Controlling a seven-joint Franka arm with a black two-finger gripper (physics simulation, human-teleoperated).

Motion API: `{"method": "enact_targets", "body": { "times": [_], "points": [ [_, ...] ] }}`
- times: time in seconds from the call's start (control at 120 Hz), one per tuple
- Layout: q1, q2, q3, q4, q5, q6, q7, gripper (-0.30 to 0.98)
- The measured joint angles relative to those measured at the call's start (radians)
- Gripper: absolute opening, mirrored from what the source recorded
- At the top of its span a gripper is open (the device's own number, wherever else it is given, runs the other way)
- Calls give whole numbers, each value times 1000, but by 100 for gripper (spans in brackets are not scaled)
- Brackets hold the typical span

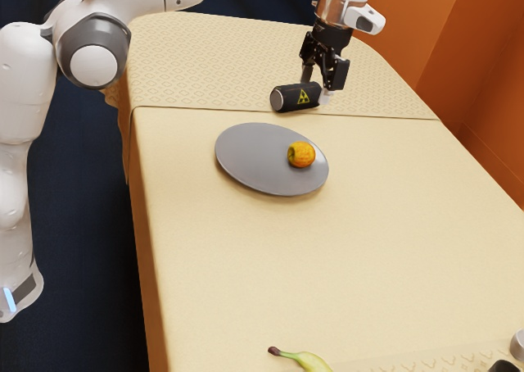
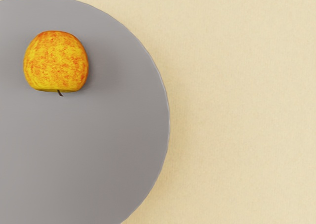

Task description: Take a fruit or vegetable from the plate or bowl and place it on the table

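My gripper (image 1: 320, 82) is at the top of the exterior view, its two fingers apart with nothing visibly pinched between them. A yellow-orange apple (image 1: 301, 155) rests on a round grey plate (image 1: 254, 157), close to the rim at the exterior view's right. The gripper is beyond the plate and higher than the apple. In the wrist view the apple (image 2: 56, 61) lies on its side with its stem visible, and the plate (image 2: 98, 150) shows a broad curved edge.
A black can with a yellow symbol (image 1: 296, 97) appears just beyond the plate, overlapping the fingertips in the exterior view. A banana (image 1: 307, 360) lies at that view's lower edge. The cream-covered table (image 1: 368, 241) extends around the plate, with metallic and black objects partly visible at the lower right.
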Motion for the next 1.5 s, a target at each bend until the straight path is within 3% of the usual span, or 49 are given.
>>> {"method": "enact_targets", "body": {
  "times": [0.342, 0.558, 0.717, 0.783, 0.983, 1.033, 1.267, 1.5],
  "points": [
    [3, 1, 4, 4, -15, 0, 7, 69],
    [3, -151, 0, 95, -21, 0, 15, 69],
    [-3, -156, -17, 97, -60, 19, 18, 69],
    [-6, -135, -21, 68, -29, 21, 16, 69],
    [-26, 5, -51, 2, 220, 55, -5, 69],
    [-34, 22, -54, -4, 257, 63, -6, 69],
    [-28, 28, -7, -6, 252, 80, -11, 69],
    [-27, 189, 67, -11, 238, 196, -16, 69]
  ]
}}
